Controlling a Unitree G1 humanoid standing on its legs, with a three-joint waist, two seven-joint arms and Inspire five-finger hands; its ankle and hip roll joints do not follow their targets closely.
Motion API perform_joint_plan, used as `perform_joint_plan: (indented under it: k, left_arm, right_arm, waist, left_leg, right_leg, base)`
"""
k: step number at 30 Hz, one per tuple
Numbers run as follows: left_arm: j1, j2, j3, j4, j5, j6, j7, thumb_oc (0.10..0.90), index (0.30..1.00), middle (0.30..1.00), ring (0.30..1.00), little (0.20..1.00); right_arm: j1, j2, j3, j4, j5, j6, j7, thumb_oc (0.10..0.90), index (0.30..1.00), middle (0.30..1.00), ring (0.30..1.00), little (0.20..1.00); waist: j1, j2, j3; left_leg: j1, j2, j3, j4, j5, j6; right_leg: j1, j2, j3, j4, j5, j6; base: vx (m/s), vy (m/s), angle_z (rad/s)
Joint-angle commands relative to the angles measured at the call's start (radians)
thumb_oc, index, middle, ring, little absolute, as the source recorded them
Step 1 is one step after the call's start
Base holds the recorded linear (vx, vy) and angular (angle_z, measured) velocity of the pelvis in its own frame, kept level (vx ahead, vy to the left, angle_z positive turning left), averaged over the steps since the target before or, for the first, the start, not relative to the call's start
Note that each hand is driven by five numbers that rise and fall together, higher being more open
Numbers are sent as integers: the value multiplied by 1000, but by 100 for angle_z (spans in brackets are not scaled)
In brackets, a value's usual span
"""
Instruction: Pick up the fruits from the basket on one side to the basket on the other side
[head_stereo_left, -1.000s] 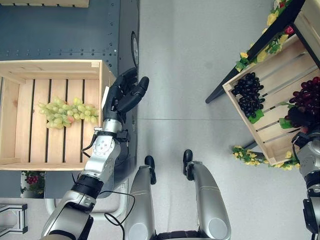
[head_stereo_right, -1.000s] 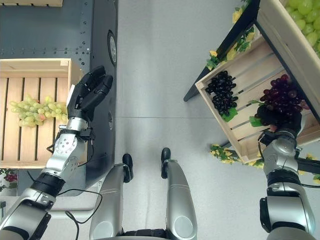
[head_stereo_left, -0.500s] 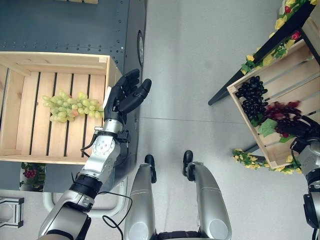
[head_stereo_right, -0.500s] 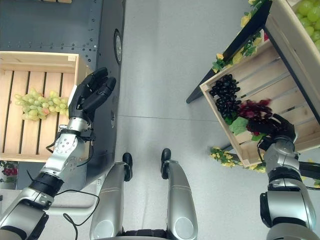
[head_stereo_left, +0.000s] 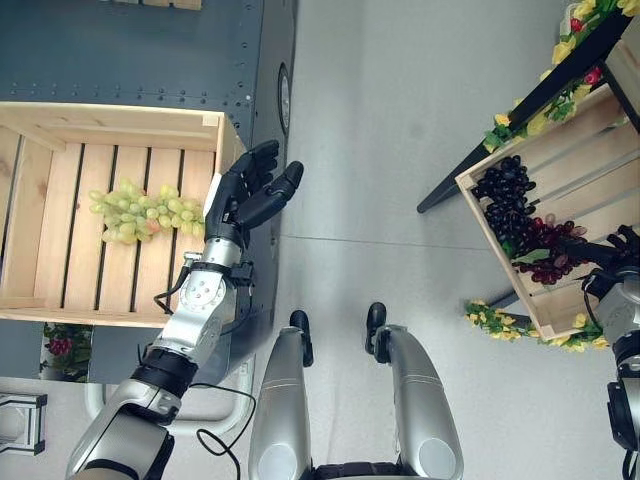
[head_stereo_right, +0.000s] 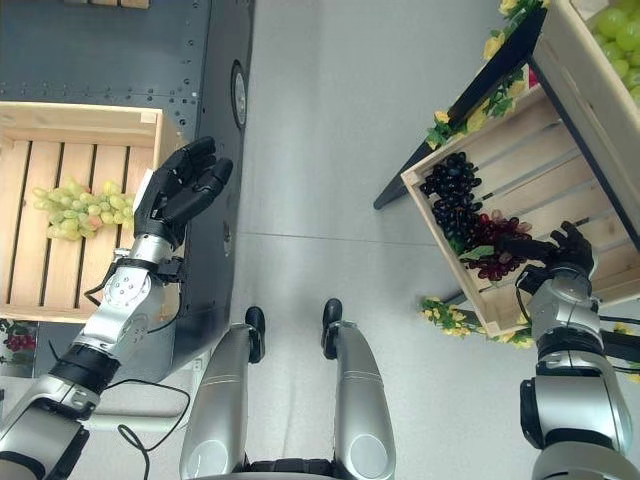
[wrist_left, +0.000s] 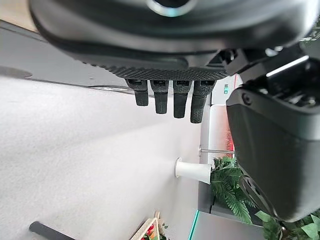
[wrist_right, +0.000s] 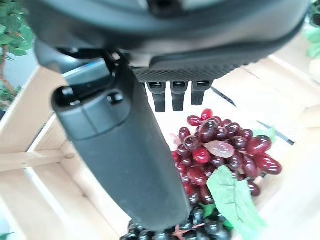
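Two crates hold fruit; the right hand (head_stereo_right: 567, 250) hangs slack-fingered over red grapes (wrist_right: 220, 150) lying beside black grapes (head_stereo_right: 452, 195) in the tilted crate (head_stereo_right: 560, 150), so moving away from that bunch looks next; the left hand (head_stereo_left: 248, 190), fingers straight, idles near green grapes (head_stereo_left: 140, 215).

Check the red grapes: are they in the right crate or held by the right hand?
In the crate. The red grapes lie on the slats of the right crate beside the black grapes; the right hand is open, fingers straight above them.

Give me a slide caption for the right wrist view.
Right hand open above red grapes lying in the wooden crate.
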Motion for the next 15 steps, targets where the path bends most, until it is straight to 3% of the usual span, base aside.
perform_joint_plan:
  k: [1, 8, 12, 14, 15]
  left_arm:
    - [-59, 17, 17, -167, 97, -92, 16, 800, 900, 900, 900, 900]
    - [-93, 48, 28, -157, 158, -110, 42, 800, 900, 900, 900, 900]
    - [-108, 60, 58, -166, 210, -152, 135, 800, 900, 900, 900, 900]
    - [-110, 59, 136, -162, 338, -199, 402, 800, 900, 900, 900, 900]
    - [-112, 59, 139, -162, 344, -199, 415, 800, 900, 900, 900, 900]
  right_arm:
    - [-29, -116, 52, -91, -103, -144, -22, 800, 900, 900, 900, 900]
    - [15, -43, 127, -268, -191, -222, 2, 800, 900, 900, 900, 900]
    - [52, 9, 152, -388, -223, -225, -9, 800, 900, 900, 900, 900]
    - [98, 67, 157, -467, -251, -238, -10, 800, 900, 900, 900, 900]
    - [97, 69, 157, -469, -252, -238, -10, 800, 900, 900, 900, 900]
  waist:
    - [4, -5, -14]
    - [-9, 11, -14]
    - [-18, 17, -14]
    - [-20, 20, -14]
    - [-20, 20, -14]
  left_leg:
    - [97, -38, 103, -52, -44, 37]
    - [143, -44, 125, -98, -30, 40]
    - [158, -46, 132, -110, -27, 36]
    - [172, -49, 133, -128, -21, 33]
    - [169, -49, 133, -129, -17, 33]
  right_leg:
    - [104, 13, -40, 19, -44, -26]
    - [131, 5, -31, -5, -43, -24]
    - [138, -3, -29, -3, -50, -26]
    - [143, -8, -23, -3, -55, -28]
    - [139, -9, -23, -4, -52, -28]
  base:
    - [21, 56, -1]
    - [20, 48, -1]
    - [23, 55, -1]
    - [45, 58, -5]
    - [31, 37, 2]
